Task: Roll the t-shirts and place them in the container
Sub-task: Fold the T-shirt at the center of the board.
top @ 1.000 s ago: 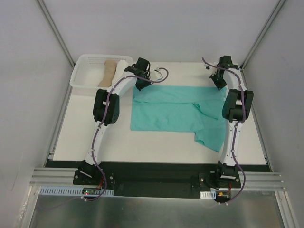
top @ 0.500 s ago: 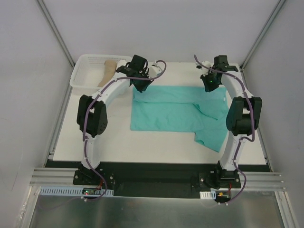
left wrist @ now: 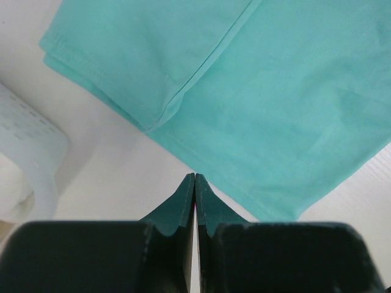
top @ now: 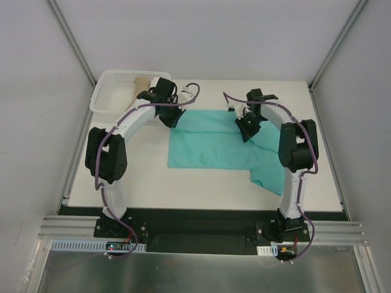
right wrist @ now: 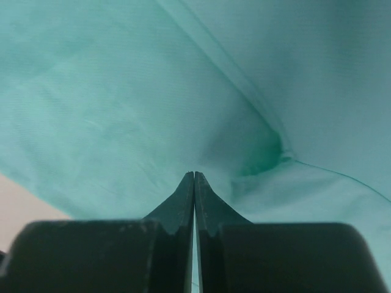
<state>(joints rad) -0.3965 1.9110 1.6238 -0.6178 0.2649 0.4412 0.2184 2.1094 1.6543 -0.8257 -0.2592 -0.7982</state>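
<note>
T-shirt (top: 208, 149) stays flat and unrolled: the right tool (right wrist: 193, 176), closed and empty, has swung from its far-right corner to mid-cloth, the left tool (left wrist: 194, 177) likewise closed beside its far-left corner.

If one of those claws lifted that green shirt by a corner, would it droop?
It would probably droop: the t-shirt lies limp in thin folded layers. It looks light, being thin cloth. Pushed, it would likely bunch up, as its creases suggest.
</note>
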